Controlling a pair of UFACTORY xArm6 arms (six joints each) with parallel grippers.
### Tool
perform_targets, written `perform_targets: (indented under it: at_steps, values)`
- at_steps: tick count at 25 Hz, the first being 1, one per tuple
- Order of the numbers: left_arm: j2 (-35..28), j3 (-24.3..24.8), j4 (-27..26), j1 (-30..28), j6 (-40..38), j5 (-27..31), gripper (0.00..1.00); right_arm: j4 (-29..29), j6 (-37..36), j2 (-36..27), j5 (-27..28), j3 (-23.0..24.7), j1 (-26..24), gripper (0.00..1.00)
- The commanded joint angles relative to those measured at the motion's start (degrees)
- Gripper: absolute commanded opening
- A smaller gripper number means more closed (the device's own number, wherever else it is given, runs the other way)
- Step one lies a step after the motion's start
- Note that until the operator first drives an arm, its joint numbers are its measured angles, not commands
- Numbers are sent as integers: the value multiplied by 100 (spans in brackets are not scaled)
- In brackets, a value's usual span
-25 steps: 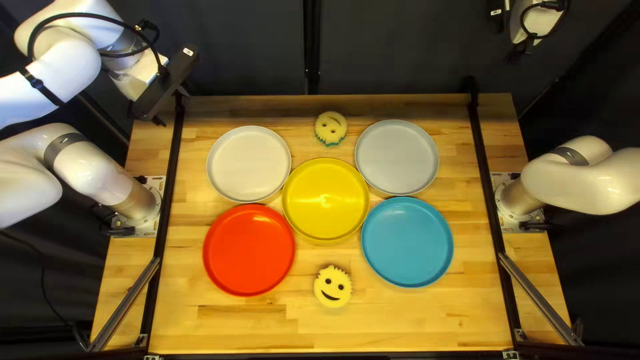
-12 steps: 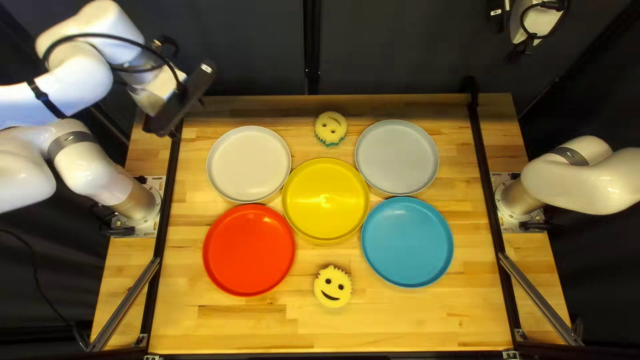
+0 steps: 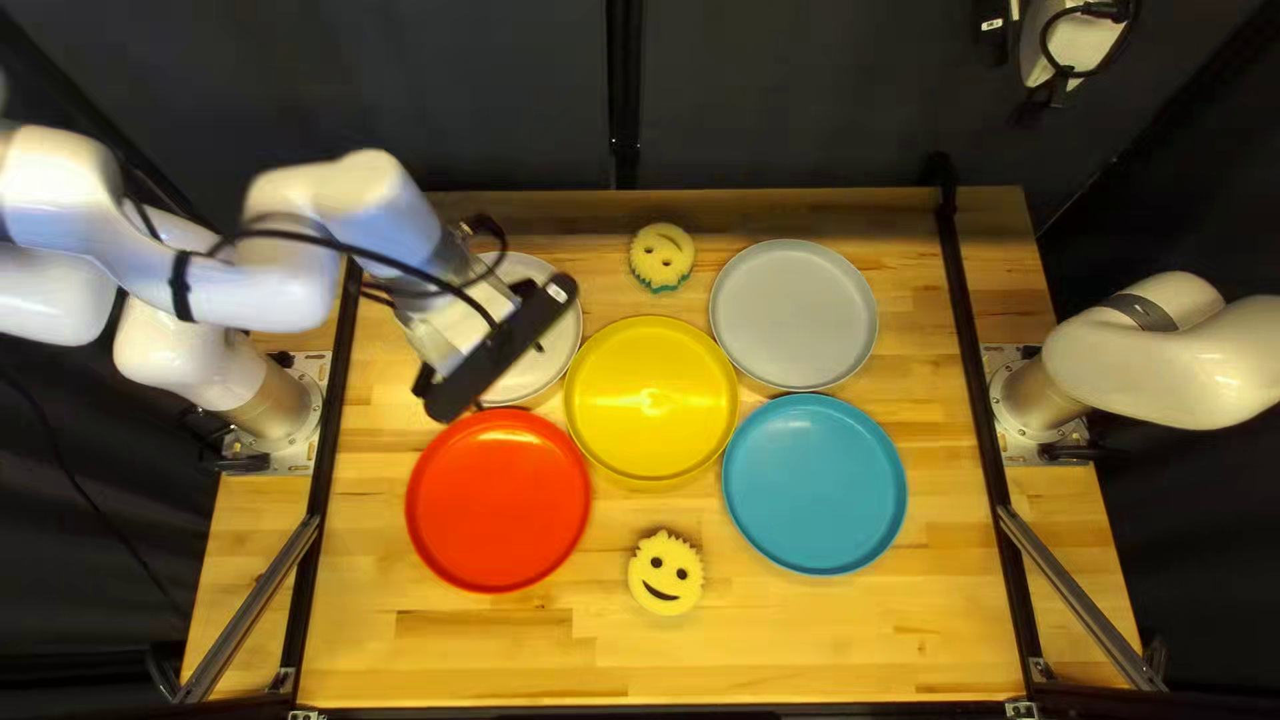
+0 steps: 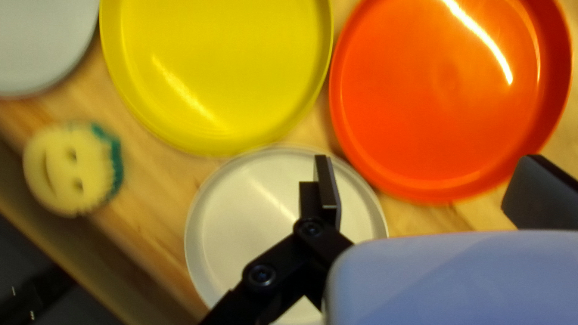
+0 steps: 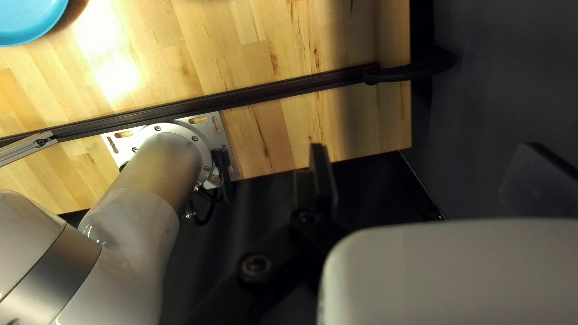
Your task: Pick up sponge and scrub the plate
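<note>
1. Middle plate (image 3: 651,400): centred among the plates on the counter (image 3: 854,640).
2. Far-left plate (image 3: 554,350): behind and left of the middle plate.
3. Far-right plate (image 3: 794,314): behind and right of it.
4. Near-left plate (image 3: 498,500): in front and left.
5. Near-right plate (image 3: 814,483): in front and right.
6. Far sponge (image 3: 662,256): behind the middle plate, between the far plates.
7. Near sponge (image 3: 666,574): in front of the middle plate, between the near plates.
</note>
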Motion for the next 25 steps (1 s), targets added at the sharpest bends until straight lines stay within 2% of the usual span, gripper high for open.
perform_targets:
  at_steps: [1,6,11,12,15,23,25]
  values:
    - [171,4,218,-206,-335,-97,100,0,0,0,0,0,0,100]
    - [1356,-666,818,-900,-1075,-350,100,0,0,0,0,0,0,100]
    - [2509,-1667,1491,-1595,-1895,-204,100,0,0,0,0,0,0,100]
    - [2887,-1995,1764,-1822,-2252,-176,100,0,0,0,0,0,0,100]
    - [3439,-2488,2204,-2166,-2797,-160,100,0,0,0,0,0,0,100]
    - [3541,-2608,2309,-2255,-2937,-124,100,0,0,0,0,0,0,100]
    - [3469,-2355,2245,-2181,-2962,-394,100,0,0,0,0,0,0,100]
